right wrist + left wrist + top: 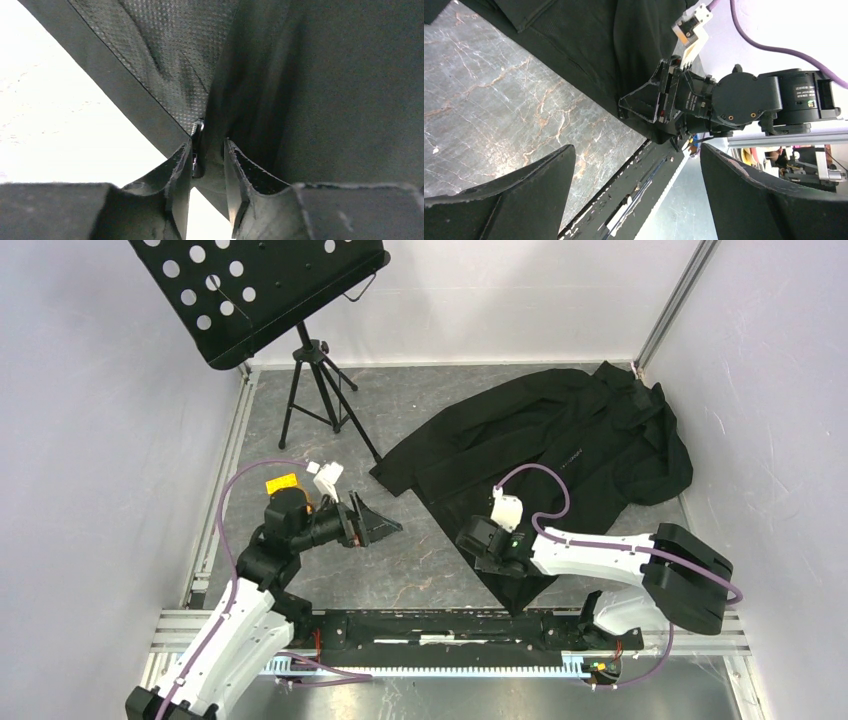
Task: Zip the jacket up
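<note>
Where the jacket's (580, 430) near edge lies, the right end effector (207, 150) is closing on it.

The music stand (250, 295) runs off the top edge of the overhead view. The white lettering (570, 455) on the jacket (600, 430) is too small to read. The right end effector (470, 540) covers the fabric beneath it. In its wrist view, the small glinting piece (196, 131) between its fingers (177, 170) is too dark to identify.
</note>
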`<state>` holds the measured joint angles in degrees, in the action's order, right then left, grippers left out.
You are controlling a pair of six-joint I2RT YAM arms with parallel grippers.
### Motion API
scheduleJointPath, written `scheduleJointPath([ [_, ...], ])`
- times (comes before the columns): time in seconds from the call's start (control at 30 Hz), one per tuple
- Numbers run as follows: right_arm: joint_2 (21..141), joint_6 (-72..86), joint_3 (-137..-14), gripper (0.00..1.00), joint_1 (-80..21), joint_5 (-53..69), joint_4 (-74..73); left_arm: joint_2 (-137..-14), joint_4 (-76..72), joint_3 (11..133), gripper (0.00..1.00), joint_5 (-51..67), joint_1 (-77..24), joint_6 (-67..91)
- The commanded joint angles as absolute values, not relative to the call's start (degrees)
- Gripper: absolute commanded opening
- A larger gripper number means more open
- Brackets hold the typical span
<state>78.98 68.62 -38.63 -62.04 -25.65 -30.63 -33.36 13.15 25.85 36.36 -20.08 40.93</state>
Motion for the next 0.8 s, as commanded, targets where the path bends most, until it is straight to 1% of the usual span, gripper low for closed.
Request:
scheduleJointPath([
  [0.0,78.79,69.35,-37.77,0.25,-62.31,-27.15,-29.0,-35.3,11.15,26.23,1.0,33.22,-22.61,42.97],
  [0.13,76.81,65.81,-37.37,0.01,-62.31,-27.67,-27.18,-36.88,8.08,25.63,1.0,32.5,-24.91,44.52],
  [0.2,74.4,60.46,-36.22,0.0,-62.2,-27.78,-23.12,-37.78,4.67,24.77,1.0,32.59,-26.1,46.19],
  [0.27,70.5,51.04,-33.4,0.0,-62.23,-26.39,-15.75,-38.9,1.07,23.93,1.0,32.69,-27.23,47.86],
  [0.37,62.12,35.6,-25.21,0.0,-62.23,-20.73,1.26,-41.54,-5.22,22.84,1.0,32.81,-29.51,50.0],
  [0.47,53.76,26.16,-15.41,0.0,-61.19,-15.46,16.78,-44.97,-11.63,21.69,1.0,32.34,-32.27,52.23],
  [0.57,48.17,18.55,-7.84,0.0,-58.63,-6.1,28.74,-49.82,-19.06,20.55,0.96,31.83,-35.29,54.31],
  [0.63,45.8,13.16,-4.4,0.0,-58.05,1.43,34.69,-53.0,-24.58,19.9,0.92,31.32,-37.32,55.96],
  [0.7,43.61,9.47,-1.3,0.0,-57.92,5.11,40.05,-55.84,-29.88,19.28,0.9,30.63,-38.95,57.35],
  [0.77,41.62,6.68,0.74,0.0,-57.92,7.1,43.3,-58.71,-32.91,19.46,0.9,29.86,-40.37,57.57],
])
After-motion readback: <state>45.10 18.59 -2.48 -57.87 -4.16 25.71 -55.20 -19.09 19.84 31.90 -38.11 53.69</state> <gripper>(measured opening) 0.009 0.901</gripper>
